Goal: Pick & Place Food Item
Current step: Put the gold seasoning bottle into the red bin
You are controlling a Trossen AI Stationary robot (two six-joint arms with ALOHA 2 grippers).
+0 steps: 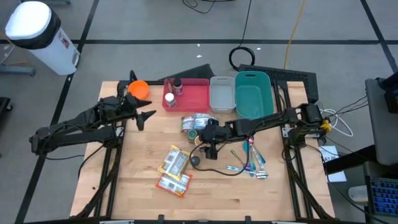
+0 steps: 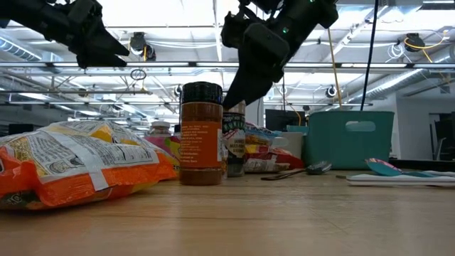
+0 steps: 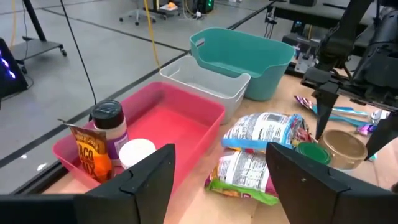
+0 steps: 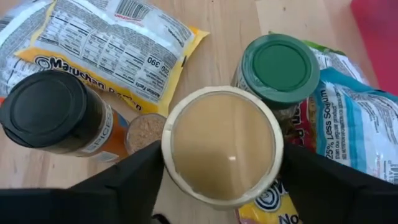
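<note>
1. The right gripper (image 4: 221, 186) hangs over mid-table above a tan-lidded jar (image 4: 222, 144). Its two dark fingers (image 4: 124, 180) flank the lid, spread about as wide as the jar; whether they press its sides cannot be told from any view.
2. Just beside that jar stands a green-lidded jar (image 4: 283, 67), and on its other side a black-capped spice bottle (image 4: 51, 112) with an orange label, its writing only partly readable.
3. Beyond the bottle lies a yellow noodle packet (image 4: 118, 46) reading "Maruchan" with "390" on its panel; against the green-lidded jar lies a blue bag (image 4: 357, 127) printed "25% Less Sodium".
4. The low view alone shows the bottle (image 2: 201, 133) upright, with an orange-and-white packet (image 2: 78, 167) lying in the near left foreground.
5. The high view lays out the far row: a red tray (image 1: 193, 94), a clear bin (image 1: 222, 93), and a teal basket (image 1: 253, 93), with utensils (image 1: 252, 163) to the near right.
6. The left gripper (image 3: 221, 180) waits at the far left of the table with its fingers parted and nothing between them.
7. Its wrist view shows the red tray's contents: a pouch (image 3: 89, 155) reading "TACO" and a dark-capped jar (image 3: 111, 124).
</note>
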